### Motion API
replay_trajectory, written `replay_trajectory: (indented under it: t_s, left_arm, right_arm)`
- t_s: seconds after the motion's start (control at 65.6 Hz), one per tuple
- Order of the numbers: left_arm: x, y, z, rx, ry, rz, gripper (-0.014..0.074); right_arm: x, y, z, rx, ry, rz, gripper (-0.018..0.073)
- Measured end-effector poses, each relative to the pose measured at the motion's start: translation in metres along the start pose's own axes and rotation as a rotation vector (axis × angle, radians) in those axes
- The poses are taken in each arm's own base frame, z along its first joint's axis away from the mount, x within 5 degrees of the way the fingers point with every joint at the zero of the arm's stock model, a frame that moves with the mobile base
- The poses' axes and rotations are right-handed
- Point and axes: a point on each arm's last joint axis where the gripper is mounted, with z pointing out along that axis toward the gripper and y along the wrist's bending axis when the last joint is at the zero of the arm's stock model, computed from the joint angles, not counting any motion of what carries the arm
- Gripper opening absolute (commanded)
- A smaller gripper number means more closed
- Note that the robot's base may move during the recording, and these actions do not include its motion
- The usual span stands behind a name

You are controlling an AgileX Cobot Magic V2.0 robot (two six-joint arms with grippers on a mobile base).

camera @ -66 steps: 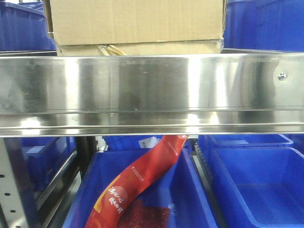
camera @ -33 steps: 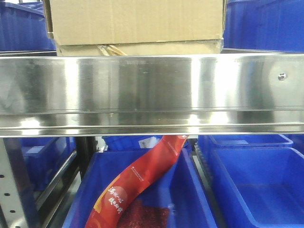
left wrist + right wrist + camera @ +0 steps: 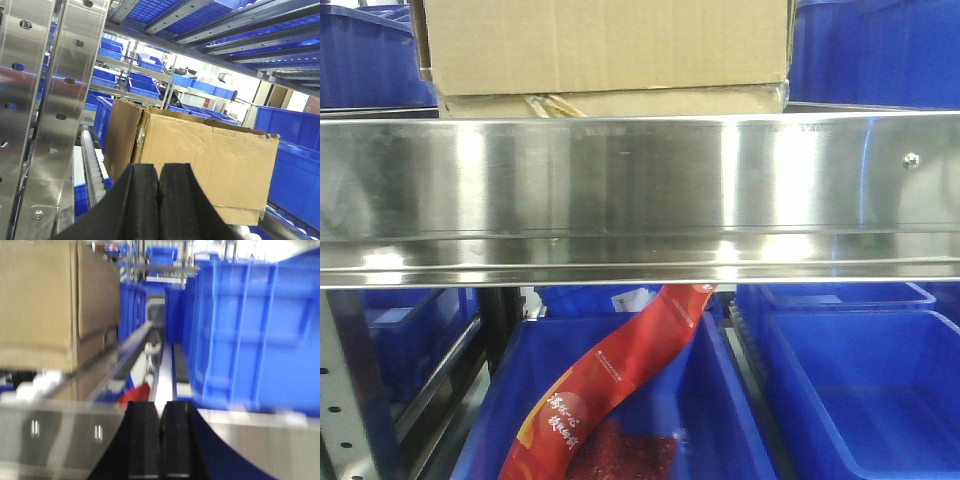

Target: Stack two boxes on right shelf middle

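shelf point(image 3: 640, 190): shiny steel lip fills my front view, screw at 3 o'clock.
box point(image 3: 605, 45): at 12 o'clock on that shelf, a single open carton, I think; brown cardboard, dented.
handling: I'd guess light, crushable; squeeze opposite side walls.
left gripper point(image 3: 159, 200): clenched, empty.
right gripper point(image 3: 161, 440): same, holding nothing.
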Motion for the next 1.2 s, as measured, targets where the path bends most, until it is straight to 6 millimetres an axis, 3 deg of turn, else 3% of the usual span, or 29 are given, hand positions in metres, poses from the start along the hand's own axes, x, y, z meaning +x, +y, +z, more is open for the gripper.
replay_trajectory:
  t_s: [0.168,1.204]
  left_arm:
    - [0.000,0.000,0.000,0.000,-0.001,0.000,-0.0111]
    - [0.000,0.000,0.000,0.000,-0.001,0.002,-0.0111]
  right_arm:
    - [0.024,0.000,-0.004,0.001,0.031,0.000,-0.0169]
    - [0.019,0.000,-0.004,0.003,-0.023,0.000,-0.0169]
